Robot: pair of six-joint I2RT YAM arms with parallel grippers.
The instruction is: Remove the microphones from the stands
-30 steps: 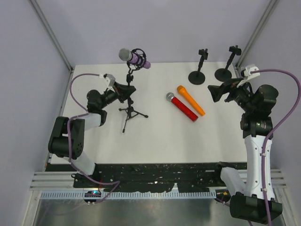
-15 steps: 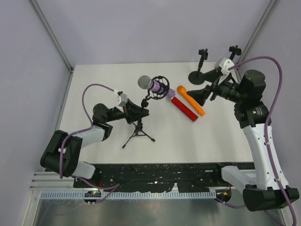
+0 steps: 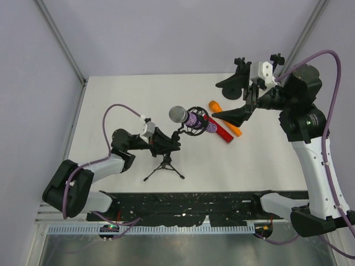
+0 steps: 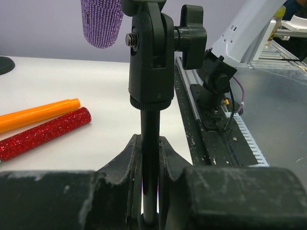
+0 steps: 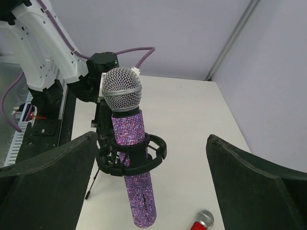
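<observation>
The microphone (image 3: 191, 118), purple glitter with a silver mesh head, sits in the ring mount of a black tripod stand (image 3: 164, 163) near the table's middle. My left gripper (image 3: 165, 142) is shut on the stand's pole; in the left wrist view the pole (image 4: 149, 120) runs up between the pads of that gripper (image 4: 149, 140), with the microphone's butt (image 4: 101, 21) at top. My right gripper (image 3: 217, 100) is open just right of the microphone. In the right wrist view the microphone (image 5: 130, 143) stands ahead, between the wide fingers of the gripper (image 5: 151, 141), untouched.
A red glitter microphone (image 3: 223, 132) and an orange one (image 3: 215, 105) lie on the table right of the stand, under my right gripper. Two small round-base stands (image 3: 239, 62) (image 3: 275, 58) are at the back right. The black rail (image 3: 183, 202) runs along the near edge.
My left gripper has carried the stand and microphone from the back left towards the table's middle and near side. My right gripper has swung left to face the microphone.
</observation>
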